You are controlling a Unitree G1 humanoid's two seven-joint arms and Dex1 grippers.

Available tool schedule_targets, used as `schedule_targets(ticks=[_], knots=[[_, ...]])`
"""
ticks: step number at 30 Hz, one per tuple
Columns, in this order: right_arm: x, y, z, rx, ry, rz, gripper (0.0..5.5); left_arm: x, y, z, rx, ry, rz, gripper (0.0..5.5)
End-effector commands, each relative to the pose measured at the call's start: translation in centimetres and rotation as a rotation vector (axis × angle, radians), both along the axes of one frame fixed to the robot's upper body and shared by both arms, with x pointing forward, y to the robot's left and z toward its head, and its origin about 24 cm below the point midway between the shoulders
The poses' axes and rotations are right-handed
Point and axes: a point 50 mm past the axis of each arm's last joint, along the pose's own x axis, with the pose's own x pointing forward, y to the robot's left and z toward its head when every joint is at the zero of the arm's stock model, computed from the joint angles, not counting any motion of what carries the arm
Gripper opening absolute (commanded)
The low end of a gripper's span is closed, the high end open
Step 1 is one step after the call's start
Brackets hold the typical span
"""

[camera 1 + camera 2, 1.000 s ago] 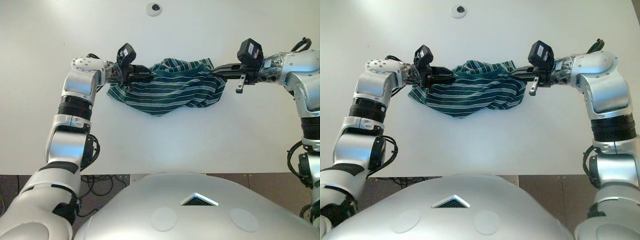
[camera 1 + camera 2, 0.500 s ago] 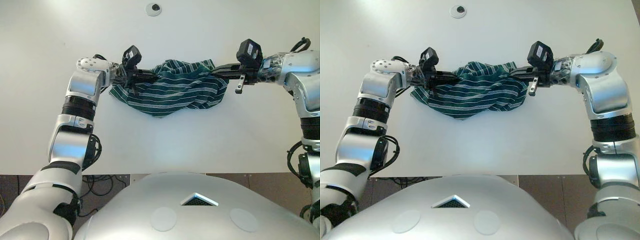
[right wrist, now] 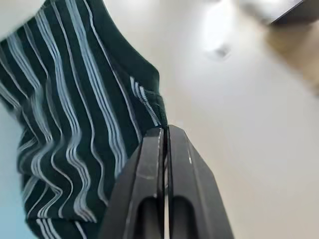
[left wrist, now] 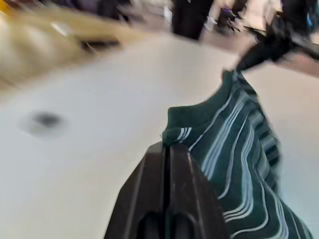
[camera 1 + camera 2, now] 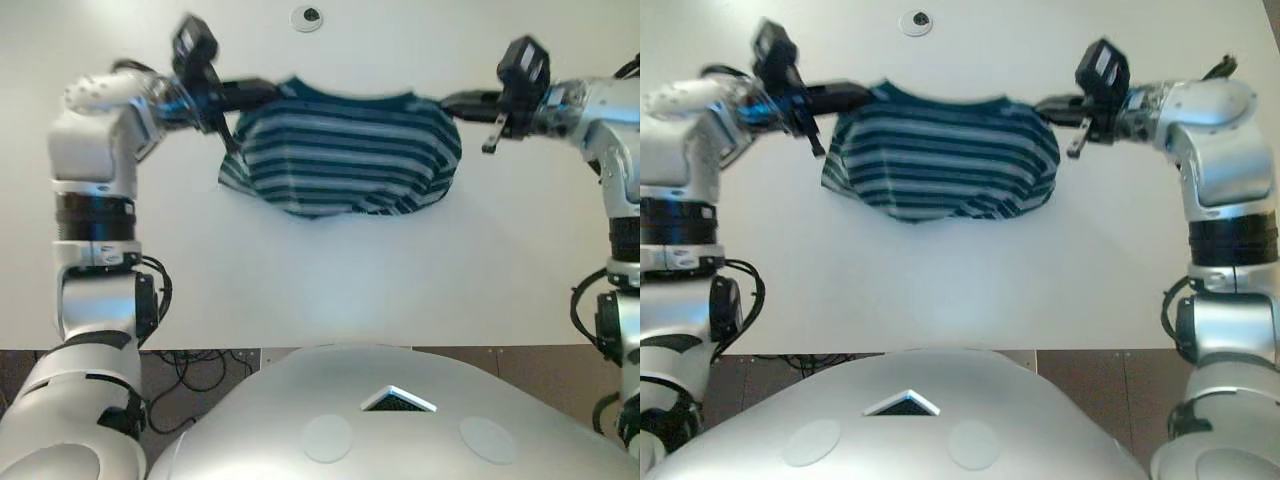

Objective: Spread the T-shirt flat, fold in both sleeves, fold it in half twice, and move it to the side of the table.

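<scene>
Both shoulders of the T-shirt (image 5: 345, 150) are pinched tight, by left gripper (image 5: 270, 91) and right gripper (image 5: 447, 100) alike, evidently to stretch it open for spreading.

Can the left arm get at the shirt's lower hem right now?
Probably not: the left gripper is shut on a shoulder of the T-shirt, stretching it with the right gripper.

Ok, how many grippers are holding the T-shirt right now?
2. The left gripper is shut on the T-shirt at one shoulder, the right gripper at the other shoulder.
</scene>
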Motion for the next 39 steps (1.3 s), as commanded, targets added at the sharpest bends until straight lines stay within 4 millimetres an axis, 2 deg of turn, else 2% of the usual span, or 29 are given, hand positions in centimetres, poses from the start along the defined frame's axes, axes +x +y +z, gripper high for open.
schedule_targets(ticks=[1,6,11,16,21,26,29,33,37,39], knots=[[3.4,0.7,3.0,0.037,-0.168,-0.091,0.00,2.7,1.0,3.8,0.000,-0.120,0.140,0.03],[8.0,2.0,6.8,0.132,-0.335,-0.273,0.00,6.7,0.5,6.8,0.066,-0.247,0.331,0.03],[10.7,3.1,10.7,0.181,-0.477,-0.447,0.00,9.0,0.0,10.8,0.140,-0.386,0.522,0.03],[11.4,3.5,13.7,0.167,-0.596,-0.560,0.00,9.4,-0.5,14.3,0.233,-0.524,0.655,0.03],[11.4,3.6,16.2,0.142,-0.715,-0.649,0.00,9.1,-0.5,17.8,0.240,-0.627,0.731,0.03],[11.1,4.1,19.0,0.112,-0.822,-0.662,0.00,8.6,-0.8,20.0,0.244,-0.688,0.738,0.03],[10.9,4.5,19.9,0.085,-0.851,-0.626,0.00,8.4,-0.8,20.7,0.243,-0.701,0.728,0.03],[10.8,4.2,18.8,0.008,-0.820,-0.511,0.00,8.2,-0.4,19.5,0.328,-0.660,0.574,0.03],[10.4,2.3,16.8,-0.060,-0.716,-0.344,0.00,7.2,1.6,17.0,0.419,-0.547,0.292,0.03],[9.6,1.4,16.5,-0.063,-0.657,-0.218,0.00,6.0,3.2,16.9,0.435,-0.513,0.176,0.03]])
